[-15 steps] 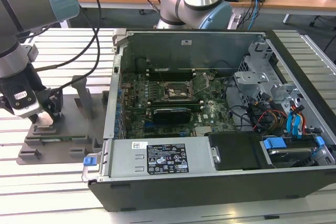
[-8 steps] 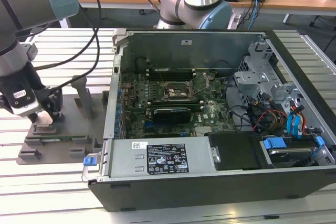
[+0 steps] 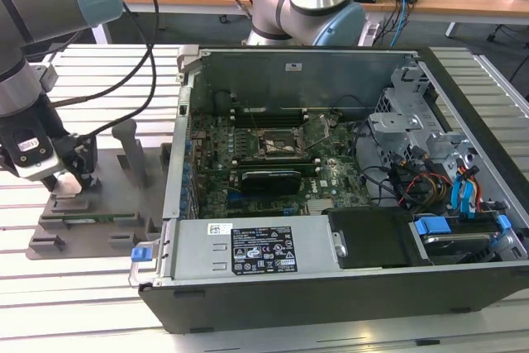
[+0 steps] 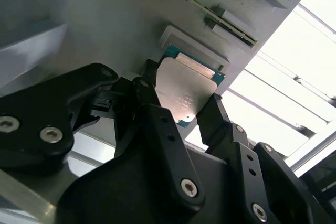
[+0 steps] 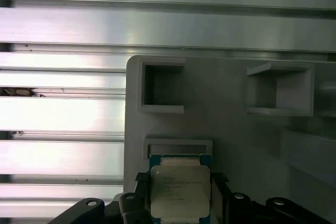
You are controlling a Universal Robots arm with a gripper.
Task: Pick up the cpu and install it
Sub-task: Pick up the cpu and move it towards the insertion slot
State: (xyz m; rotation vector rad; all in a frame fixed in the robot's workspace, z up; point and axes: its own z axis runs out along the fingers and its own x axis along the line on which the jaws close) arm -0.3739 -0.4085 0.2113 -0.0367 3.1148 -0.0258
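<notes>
One cpu snug between fingers

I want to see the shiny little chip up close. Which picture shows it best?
The second wrist view: the chip is big there, its silver top plain. The first wrist view shows the chip face-on, but the picture's edge cuts it off. In the exterior view the chip is just a small pale patch.
</notes>
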